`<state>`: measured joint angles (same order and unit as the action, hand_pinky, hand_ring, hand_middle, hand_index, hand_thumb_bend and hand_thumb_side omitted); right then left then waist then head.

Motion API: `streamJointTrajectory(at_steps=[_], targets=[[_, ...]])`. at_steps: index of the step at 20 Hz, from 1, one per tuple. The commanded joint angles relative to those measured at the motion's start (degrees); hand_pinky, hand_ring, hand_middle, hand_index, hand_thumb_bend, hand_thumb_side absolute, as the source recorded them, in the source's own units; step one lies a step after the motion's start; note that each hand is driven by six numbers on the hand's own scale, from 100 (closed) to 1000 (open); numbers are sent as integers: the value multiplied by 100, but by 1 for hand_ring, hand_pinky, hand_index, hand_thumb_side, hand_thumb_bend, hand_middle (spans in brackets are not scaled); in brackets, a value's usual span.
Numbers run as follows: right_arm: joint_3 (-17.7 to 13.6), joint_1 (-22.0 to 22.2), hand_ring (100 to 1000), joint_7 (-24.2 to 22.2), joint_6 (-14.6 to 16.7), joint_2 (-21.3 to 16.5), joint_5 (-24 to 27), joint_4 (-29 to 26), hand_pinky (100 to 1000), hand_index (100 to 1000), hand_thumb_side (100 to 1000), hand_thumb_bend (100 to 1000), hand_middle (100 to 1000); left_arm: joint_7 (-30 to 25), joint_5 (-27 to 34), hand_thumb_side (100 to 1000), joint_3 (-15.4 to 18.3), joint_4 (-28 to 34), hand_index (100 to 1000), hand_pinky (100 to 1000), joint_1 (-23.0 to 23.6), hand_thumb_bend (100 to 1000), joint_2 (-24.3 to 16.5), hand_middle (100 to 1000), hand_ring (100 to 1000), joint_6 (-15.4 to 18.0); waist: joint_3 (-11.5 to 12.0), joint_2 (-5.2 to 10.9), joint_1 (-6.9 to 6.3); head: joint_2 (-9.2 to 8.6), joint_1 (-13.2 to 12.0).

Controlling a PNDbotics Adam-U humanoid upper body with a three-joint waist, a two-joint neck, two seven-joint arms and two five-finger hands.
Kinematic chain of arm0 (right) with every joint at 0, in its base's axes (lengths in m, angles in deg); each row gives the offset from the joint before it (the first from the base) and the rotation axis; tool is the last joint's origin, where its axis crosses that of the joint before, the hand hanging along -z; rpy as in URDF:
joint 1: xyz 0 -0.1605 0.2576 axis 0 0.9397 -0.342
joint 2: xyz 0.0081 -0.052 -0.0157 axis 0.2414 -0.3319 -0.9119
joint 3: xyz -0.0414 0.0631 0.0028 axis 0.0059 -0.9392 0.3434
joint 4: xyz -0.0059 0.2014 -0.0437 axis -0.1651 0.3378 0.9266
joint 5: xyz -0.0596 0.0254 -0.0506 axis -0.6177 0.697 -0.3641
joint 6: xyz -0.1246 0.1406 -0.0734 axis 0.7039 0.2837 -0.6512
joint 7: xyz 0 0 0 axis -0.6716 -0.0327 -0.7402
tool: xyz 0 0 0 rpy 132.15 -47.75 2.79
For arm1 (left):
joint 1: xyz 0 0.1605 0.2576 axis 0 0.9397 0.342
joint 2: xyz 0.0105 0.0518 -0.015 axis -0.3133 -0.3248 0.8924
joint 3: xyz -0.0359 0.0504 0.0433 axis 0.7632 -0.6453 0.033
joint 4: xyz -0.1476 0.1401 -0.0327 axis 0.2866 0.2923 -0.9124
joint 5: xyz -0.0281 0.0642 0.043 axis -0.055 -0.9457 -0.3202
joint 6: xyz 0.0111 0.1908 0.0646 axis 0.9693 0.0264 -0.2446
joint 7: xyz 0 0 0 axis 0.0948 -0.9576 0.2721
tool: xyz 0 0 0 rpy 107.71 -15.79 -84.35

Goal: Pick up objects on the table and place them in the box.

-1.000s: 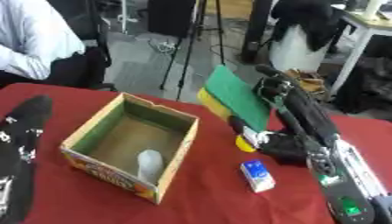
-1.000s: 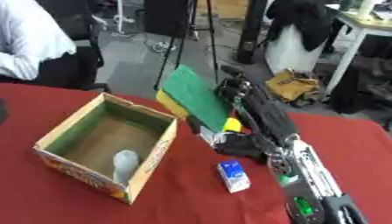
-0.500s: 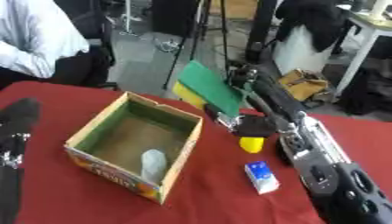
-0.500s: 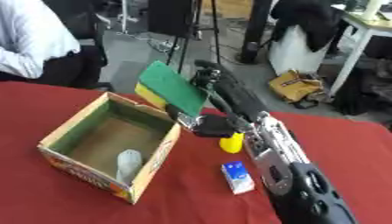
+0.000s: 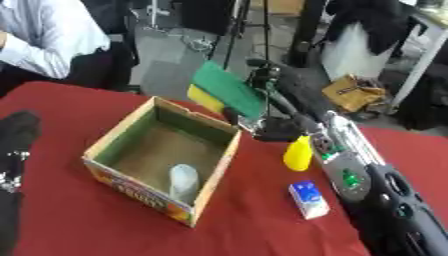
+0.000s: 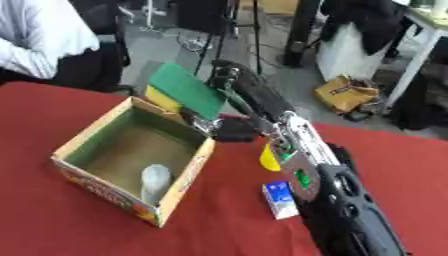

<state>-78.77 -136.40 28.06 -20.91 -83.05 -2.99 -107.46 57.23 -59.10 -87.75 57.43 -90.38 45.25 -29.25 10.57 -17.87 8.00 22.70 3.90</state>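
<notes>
a: what has the right hand [image 5: 262,100] got?
b: a sponge [image 5: 226,91], green on top with a yellow layer under it. the hand is at the far right corner of the box [image 5: 114,142], holding the sponge tilted above that far edge. fingers are blurred and mostly behind the sponge, though they seem curled onto its right edge.

a: is the sponge inside the box?
b: cannot say it is. it overlaps the far rim, up in the air, not resting on the floor of the box.

a: what's in the box?
b: one pale, roundish thing [image 5: 183,179] near the front wall. hard to make out beyond a whitish, cloudy shape.

a: and on the red table [image 5: 79,225]?
b: a yellow object [image 5: 297,153] just right of the box, partly covered by the right forearm. nearer, a small blue and white carton [image 5: 308,199] lying flat, apart from the box.

a: the left hand?
b: something black [image 5: 16,150] at the left edge of the left eye view, cut off. it looks like the left arm, but the fingers cannot be told.
</notes>
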Motion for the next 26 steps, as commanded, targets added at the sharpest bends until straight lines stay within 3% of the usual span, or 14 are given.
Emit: streamJointTrajectory(at_steps=[1,10,17,26], targets=[[-90,-273,948,-14,39,-125,-88,203,951,623,950,265,519,-64,62,878,-50,106,825,1000,-109,100,4,880,946,7,97,65,-42,-102,133],[-252,-597,950,153,235,-220,-497,1026,954,625,943,257,517,-199,202,876,-130,106,826,1000,-220,100,93,881,947,24,550,-33,-67,-383,547],[-405,-726,949,322,351,-354,-692,1412,951,623,935,257,512,-291,296,877,-200,106,825,1000,-334,100,163,883,948,54,851,-205,-81,-571,860],[-538,-906,946,853,565,-447,-934,1773,952,617,930,249,507,-390,383,883,-234,106,825,1000,-432,100,203,885,950,79,1043,-433,-66,-686,1097]])
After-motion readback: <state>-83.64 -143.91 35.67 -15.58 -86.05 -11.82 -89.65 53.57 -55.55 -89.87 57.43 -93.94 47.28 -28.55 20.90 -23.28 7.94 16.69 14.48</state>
